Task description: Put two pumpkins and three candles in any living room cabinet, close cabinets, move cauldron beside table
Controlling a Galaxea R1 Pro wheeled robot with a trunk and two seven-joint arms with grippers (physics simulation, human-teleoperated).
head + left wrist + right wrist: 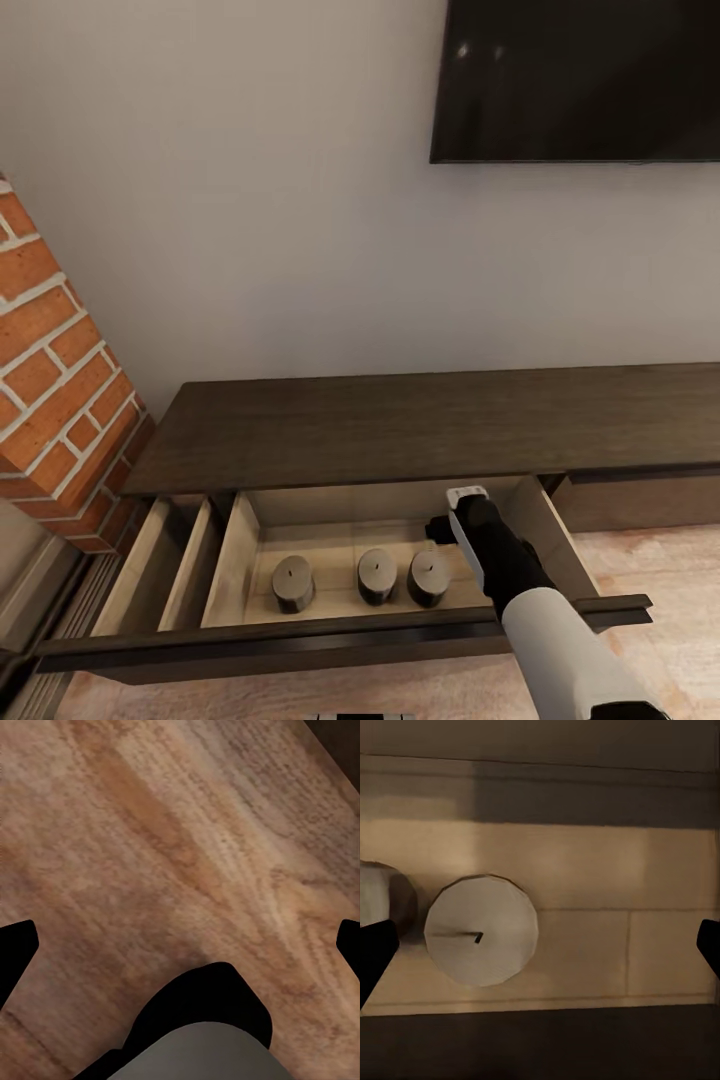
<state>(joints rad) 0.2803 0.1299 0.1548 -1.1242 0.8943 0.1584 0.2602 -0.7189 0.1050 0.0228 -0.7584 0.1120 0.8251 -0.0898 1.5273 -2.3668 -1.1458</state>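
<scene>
The long dark-brown cabinet point(400, 425) stands against the wall with a wide drawer point(300, 640) pulled out, its inside pale. Three squat candles point(293, 583) point(377, 575) point(429, 577) stand in a row on the drawer floor. My right gripper point(452, 520) hangs open just above the drawer, over its right part, holding nothing. In the right wrist view the right gripper point(540, 949) looks down on one candle point(481, 930), with another candle point(382, 896) at the edge. My left gripper point(180, 937) is open over bare wooden floor. The pumpkins, the cauldron and the table are out of view.
A brick fireplace point(50, 350) rises at the left, close to the cabinet's end. A dark television point(580, 80) hangs on the wall above. A narrower drawer compartment point(170, 570) lies left of the candles. Wooden floor point(650, 560) runs in front at the right.
</scene>
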